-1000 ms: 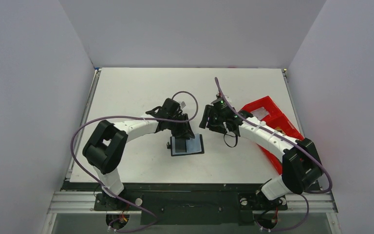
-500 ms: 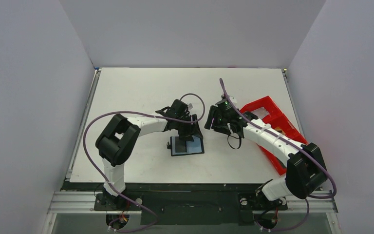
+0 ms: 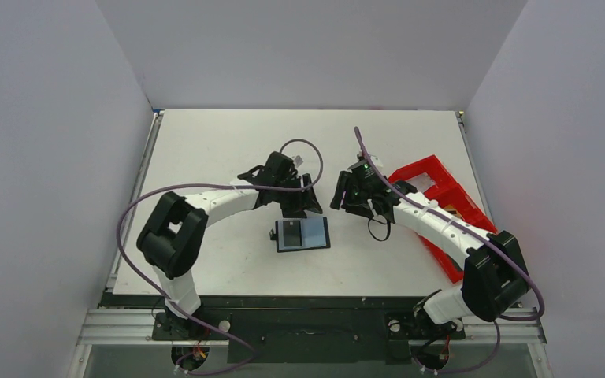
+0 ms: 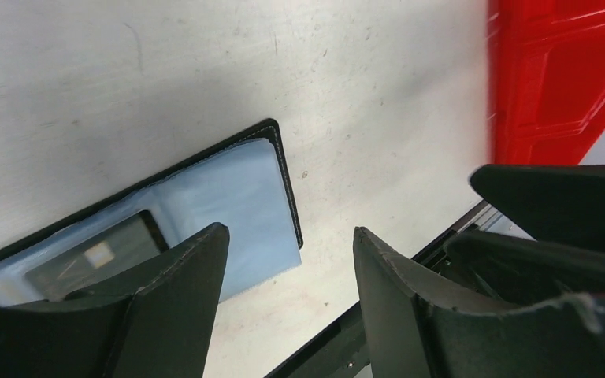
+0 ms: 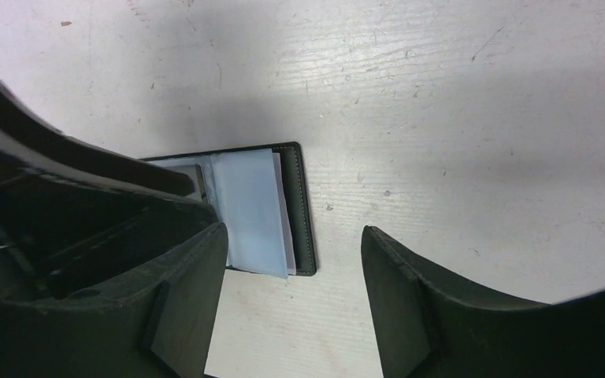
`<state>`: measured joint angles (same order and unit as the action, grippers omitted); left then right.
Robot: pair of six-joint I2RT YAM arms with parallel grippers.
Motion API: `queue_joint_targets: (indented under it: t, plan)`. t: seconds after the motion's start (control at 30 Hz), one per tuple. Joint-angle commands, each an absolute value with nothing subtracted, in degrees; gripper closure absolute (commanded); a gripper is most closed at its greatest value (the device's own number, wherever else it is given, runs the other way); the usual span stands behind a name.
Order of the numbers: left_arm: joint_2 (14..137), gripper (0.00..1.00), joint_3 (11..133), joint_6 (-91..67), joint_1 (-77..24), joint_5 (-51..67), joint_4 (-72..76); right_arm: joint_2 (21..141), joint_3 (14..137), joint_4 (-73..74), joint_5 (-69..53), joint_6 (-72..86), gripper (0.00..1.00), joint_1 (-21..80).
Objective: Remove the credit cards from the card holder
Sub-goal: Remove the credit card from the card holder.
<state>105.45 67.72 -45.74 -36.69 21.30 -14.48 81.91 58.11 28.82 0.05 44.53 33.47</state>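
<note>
Opening wide and empty, the left gripper (image 4: 287, 236) backs off the card holder (image 4: 236, 189); a card (image 4: 94, 260) stays inside.

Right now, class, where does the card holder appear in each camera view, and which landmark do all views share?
Top external: card holder lies open near the middle of the table.
Left wrist: card holder at lower left, blue-grey face showing.
Right wrist: card holder left of centre, its left part hidden.
Shared landmark: the white table under it.
</note>
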Motion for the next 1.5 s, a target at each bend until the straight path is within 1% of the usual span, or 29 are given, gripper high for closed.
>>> queue_joint_targets:
  t: [0.0, 0.23, 0.47, 0.83, 1.47]
  plan:
    - [97.6, 0.43, 64.6, -43.6, -33.8, 18.8, -16.3, 81.1, 59.6, 27.2, -1.6, 44.8, 0.41, 34.7]
    - [92.5, 0.42, 56.2, -42.7, -30.6, 17.9, -17.0, 85.4, 62.0, 24.4, -3.6, 46.2, 0.41, 38.7]
    - [90.6, 0.43, 52.4, -42.3, -29.5, 17.3, -17.0, 90.1, 63.4, 21.3, -5.9, 47.9, 0.41, 41.0]
    - [91.5, 0.43, 52.3, -42.6, -29.7, 18.8, -15.2, 91.2, 62.1, 19.7, -6.3, 48.6, 0.41, 41.4]
    - [96.0, 0.43, 54.6, -43.3, -32.1, 18.1, -14.6, 88.1, 58.6, 19.3, -6.1, 48.4, 0.41, 39.0]
